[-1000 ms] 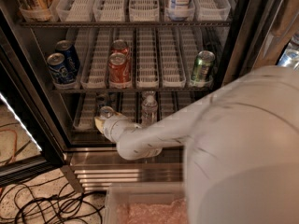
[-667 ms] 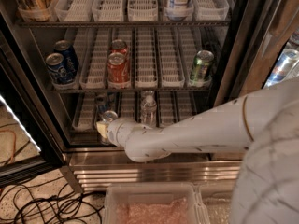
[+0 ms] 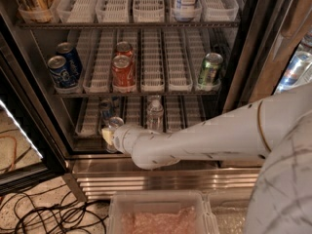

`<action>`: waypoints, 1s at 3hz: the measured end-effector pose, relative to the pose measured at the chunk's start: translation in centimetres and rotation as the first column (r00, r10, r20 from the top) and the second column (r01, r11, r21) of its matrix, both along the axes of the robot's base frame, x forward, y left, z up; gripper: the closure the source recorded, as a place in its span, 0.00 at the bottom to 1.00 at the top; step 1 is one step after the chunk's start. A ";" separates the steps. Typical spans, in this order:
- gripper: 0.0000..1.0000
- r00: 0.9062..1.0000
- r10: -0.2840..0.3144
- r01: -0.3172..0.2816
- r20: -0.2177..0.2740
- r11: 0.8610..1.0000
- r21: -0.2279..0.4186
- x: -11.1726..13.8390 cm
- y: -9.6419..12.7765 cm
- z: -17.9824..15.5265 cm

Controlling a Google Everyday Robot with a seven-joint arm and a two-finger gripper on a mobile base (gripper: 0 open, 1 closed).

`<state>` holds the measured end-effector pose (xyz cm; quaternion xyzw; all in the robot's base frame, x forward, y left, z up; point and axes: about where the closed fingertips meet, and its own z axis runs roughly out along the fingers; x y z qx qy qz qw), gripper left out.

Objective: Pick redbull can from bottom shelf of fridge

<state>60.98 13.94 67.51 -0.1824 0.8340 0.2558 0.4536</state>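
The fridge [image 3: 242, 62] stands open. At its bottom shelf [image 3: 132, 112], at the front left, a slim redbull can [image 3: 115, 123] with a silver top is held in my gripper, just in front of a white lane tray. My gripper [image 3: 110, 135] is at the end of the white arm, reaching in from the right. It grips the can around its middle, and the can's lower end shows below the finger. A bluish slim can shape [image 3: 105, 109] shows just behind it.
A small clear water bottle [image 3: 155, 115] stands on the bottom shelf right of the gripper. The middle rack holds two dark-blue cans [image 3: 62, 72], red cans [image 3: 123, 72] and a green can [image 3: 210, 69]. A plastic bin [image 3: 157, 202] sits below, cables [image 3: 44, 213] lie on the floor at left.
The arm's bulky upper part has swung out to the right and the forearm is stretched further. The gripper has drawn the can forward, out of its lane on the bottom shelf.
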 end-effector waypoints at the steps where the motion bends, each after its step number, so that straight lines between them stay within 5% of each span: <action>1: 1.00 0.994 -0.068 0.075 -0.089 0.994 0.078 -3.0 -1.4 -0.5; 2: 1.00 0.964 -0.131 0.175 -0.230 0.967 0.185 -8.2 -1.9 -0.8; 3: 1.00 0.917 -0.194 0.273 -0.350 0.942 0.195 -12.7 -3.6 -1.4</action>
